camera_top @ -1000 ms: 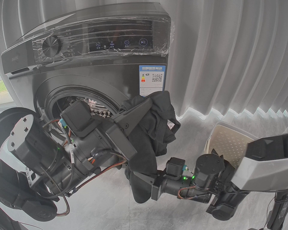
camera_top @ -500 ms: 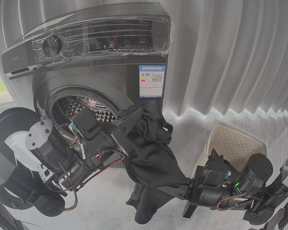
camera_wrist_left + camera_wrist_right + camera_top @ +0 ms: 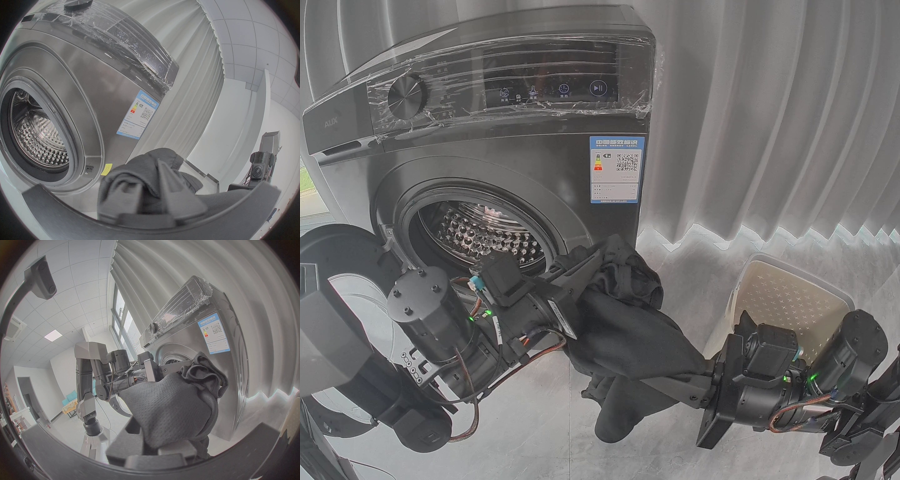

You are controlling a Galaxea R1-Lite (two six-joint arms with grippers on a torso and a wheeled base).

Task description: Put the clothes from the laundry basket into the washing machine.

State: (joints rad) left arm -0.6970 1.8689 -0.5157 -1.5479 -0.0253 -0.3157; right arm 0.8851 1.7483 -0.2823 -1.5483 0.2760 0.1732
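Observation:
A black garment [image 3: 625, 337] hangs in the air in front of the washing machine [image 3: 487, 144], low and to the right of its open drum [image 3: 481, 234]. My left gripper [image 3: 599, 261] is starting to open on the bunched upper end of the garment [image 3: 147, 178]. My right gripper [image 3: 653, 380] is shut on its lower side, and the mesh cloth [image 3: 170, 408] drapes over its fingers [image 3: 132, 440]. The cloth is stretched between the two, with a tail hanging toward the floor. The cream laundry basket [image 3: 787, 300] stands on the floor at the right, behind my right arm.
The washer's round door [image 3: 337, 294] is swung open at the left, beside my left arm. White curtains [image 3: 775, 125] hang behind the basket. Grey floor [image 3: 525, 425] lies bare below the garment.
My left arm has come lower, my right arm higher. My left gripper dropped away from the drum mouth, uncovering it. My right gripper moved out to the right, pulling the garment taut between them.

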